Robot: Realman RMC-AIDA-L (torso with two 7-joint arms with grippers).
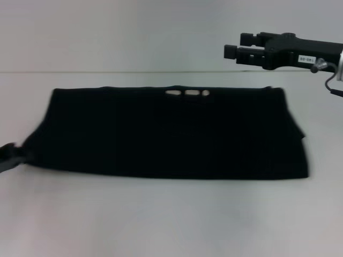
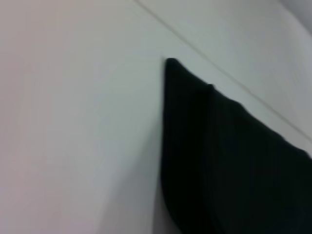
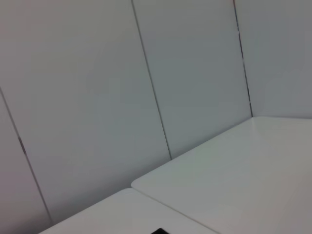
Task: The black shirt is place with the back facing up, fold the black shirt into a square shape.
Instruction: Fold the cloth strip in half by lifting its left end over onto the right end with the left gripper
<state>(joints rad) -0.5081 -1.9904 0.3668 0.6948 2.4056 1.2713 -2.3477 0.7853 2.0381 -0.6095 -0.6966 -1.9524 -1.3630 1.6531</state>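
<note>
Looks like we're mid-fold: the one plain black soft-fabric shirt (image 1: 171, 136) lies as a wide band across the middle of the white counter (image 1: 171, 219), so I'd guess the sides need folding inward next. The left end effector (image 1: 9, 158) sits at the shirt's near-left corner, gripping it. The right end effector (image 1: 231, 51) hovers far right, apparently empty, open.

From the head view, my left hand (image 1: 10, 157) is mostly cut off at the edge beside the black shirt (image 1: 171, 134); I can't tell its fingers. My right wrist view catches only a sliver of something dark.
</note>
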